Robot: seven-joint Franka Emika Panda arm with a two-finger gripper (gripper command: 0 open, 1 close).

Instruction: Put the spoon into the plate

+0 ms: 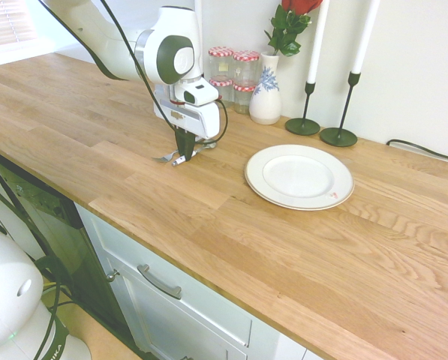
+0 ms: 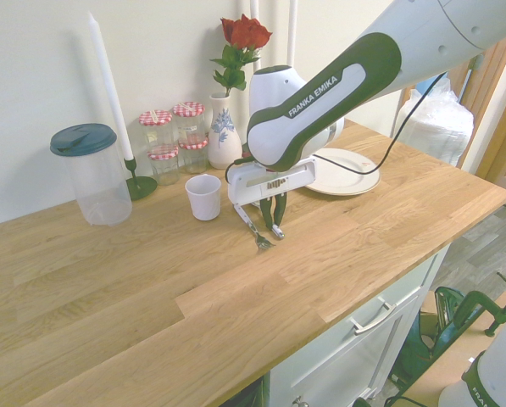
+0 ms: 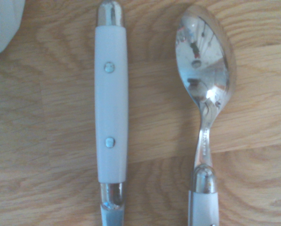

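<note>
The white arm's claw (image 1: 184, 156) is pinching shut on the slim silver spoon (image 3: 205, 84) lying beside one white-handled fork (image 3: 111, 108) on the wooden tabletop (image 1: 299, 255), with one round cream plate (image 1: 299, 176) sitting apart at three o'clock amid open wood.

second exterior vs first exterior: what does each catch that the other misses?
Only the second exterior view: a clear tub with a teal lid and a white cup.
Only the first exterior view: the whole plate, unobstructed, and a second candlestick.
Both: the gripper down on the wooden counter with fingers shut at the cutlery, plus the rose vase and checked-lid jars.
</note>
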